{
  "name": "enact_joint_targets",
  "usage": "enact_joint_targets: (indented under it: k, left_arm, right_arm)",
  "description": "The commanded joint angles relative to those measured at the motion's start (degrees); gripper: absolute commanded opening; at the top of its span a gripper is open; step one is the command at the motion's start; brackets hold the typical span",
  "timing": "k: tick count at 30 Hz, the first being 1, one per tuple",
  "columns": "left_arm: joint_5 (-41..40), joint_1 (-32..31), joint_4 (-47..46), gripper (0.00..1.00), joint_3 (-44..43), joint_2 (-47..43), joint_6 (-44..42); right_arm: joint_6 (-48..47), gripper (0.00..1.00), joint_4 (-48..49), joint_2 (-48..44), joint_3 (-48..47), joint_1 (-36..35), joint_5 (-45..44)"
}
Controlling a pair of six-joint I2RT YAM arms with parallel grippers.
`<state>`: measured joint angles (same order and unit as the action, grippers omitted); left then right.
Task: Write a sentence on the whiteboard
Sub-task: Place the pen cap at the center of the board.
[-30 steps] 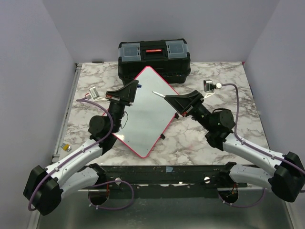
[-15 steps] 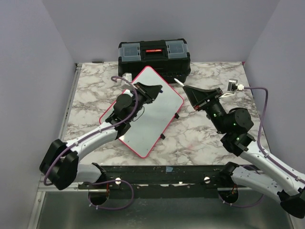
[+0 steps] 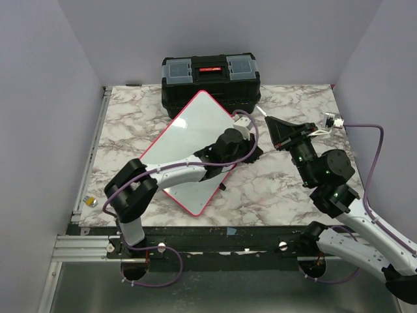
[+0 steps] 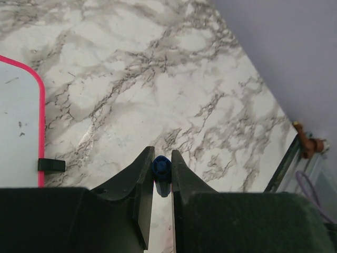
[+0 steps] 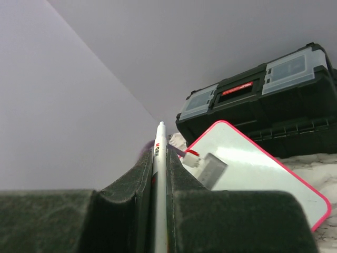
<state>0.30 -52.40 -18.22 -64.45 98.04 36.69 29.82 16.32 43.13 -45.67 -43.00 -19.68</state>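
Observation:
The whiteboard (image 3: pixel 189 150), white with a red-pink frame, lies flat and turned like a diamond in the middle of the table. My left arm reaches across it. My left gripper (image 3: pixel 253 154) is past the board's right edge, over bare marble, shut on a small blue cap (image 4: pixel 161 168). The left wrist view shows the board's corner (image 4: pixel 21 116) and one black foot (image 4: pixel 51 165). My right gripper (image 3: pixel 272 124) is raised to the right of the board, shut on a white marker (image 5: pixel 159 158) whose tip (image 3: pixel 259 109) points toward the toolbox. The board also shows in the right wrist view (image 5: pixel 258 179).
A black toolbox (image 3: pixel 210 81) stands right behind the board's far corner, and also shows in the right wrist view (image 5: pixel 263 95). A small round object (image 3: pixel 91 202) lies at the table's left edge. Purple-grey walls close in the table. The board's right edge (image 4: pixel 287 158) is near my left gripper.
My left arm has swept from the board's left side across it to its right edge. My right gripper has moved right, off the board, still holding the marker.

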Motion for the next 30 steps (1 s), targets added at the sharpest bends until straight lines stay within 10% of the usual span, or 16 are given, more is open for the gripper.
enact_joint_targets:
  k: [1,15,30]
  left_arm:
    - [-2.2,-3.0,8.3,0.0,-6.8,7.7,-9.9]
    - [-2.5,-6.3,8.3,0.01,-11.7,19.3,-15.1]
    - [-0.9,-6.5,8.5,0.68,-11.8,17.5,-16.3]
  right_arm:
    - [-1.6,0.01,-4.4,-0.4,-1.5,0.0,-3.2]
    - [-0.9,0.01,-7.0,-0.8,-0.8,0.0,-4.4]
    - [-0.8,0.01,-7.2,-0.3,-1.4,0.0,-3.7]
